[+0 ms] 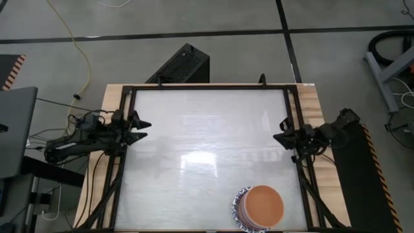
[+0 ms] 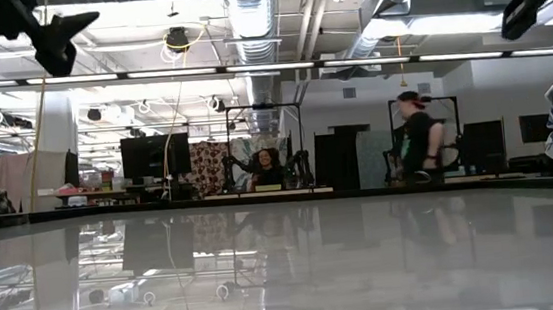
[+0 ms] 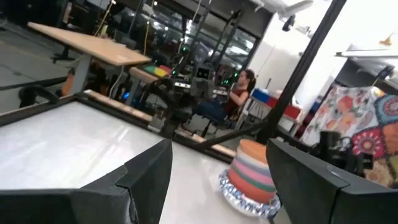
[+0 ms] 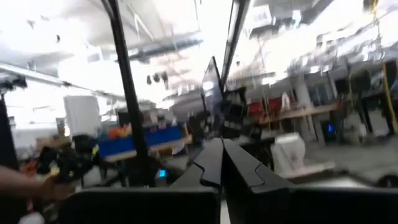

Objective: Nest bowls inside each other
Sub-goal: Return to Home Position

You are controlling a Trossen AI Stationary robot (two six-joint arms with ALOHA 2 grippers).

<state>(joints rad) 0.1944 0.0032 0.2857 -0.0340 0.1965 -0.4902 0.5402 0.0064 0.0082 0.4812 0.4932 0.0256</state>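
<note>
Nearest the lens in the left wrist view are the two dark fingers (image 3: pixel 146 174) of the left end effector (image 3: pixel 219 146). We see a wide gap between them with nothing in it, so this end effector is open and empty. In the high view the left end effector (image 1: pixel 147 129) sits at the left edge of the surface (image 1: pixel 194 142), just inside the black frame (image 1: pixel 207 87), and points inward across the surface.

The right end effector (image 1: pixel 277 136) sits at the opposite edge, at about the same level along the frame, and also points inward. In the right wrist view its two fingers (image 4: pixel 208 163) meet along a single centre line with no gap. We therefore read the right end effector (image 4: pixel 221 146) as closed, with nothing held.

All the bowls that we can see form one nested stack of bowls (image 1: pixel 257 208). It stands on the surface on the right arm's side, near the edge at the bottom of the high view and well apart from both end effectors. An orange bowl (image 1: pixel 264 202) is uppermost. A blue-and-white patterned-rim bowl (image 1: pixel 240 216) is lowest, and its rim shows around the stack's left side. In the left wrist view the stack (image 3: pixel 252 174) shows rims of several colours between the orange bowl (image 3: pixel 254 149) and the patterned-rim bowl (image 3: pixel 241 198).

In the low view the glossy surface (image 2: pixel 286 265) reflects the room. Beyond it, one person (image 2: pixel 417 133) stands and another person (image 2: pixel 265 166) sits.
</note>
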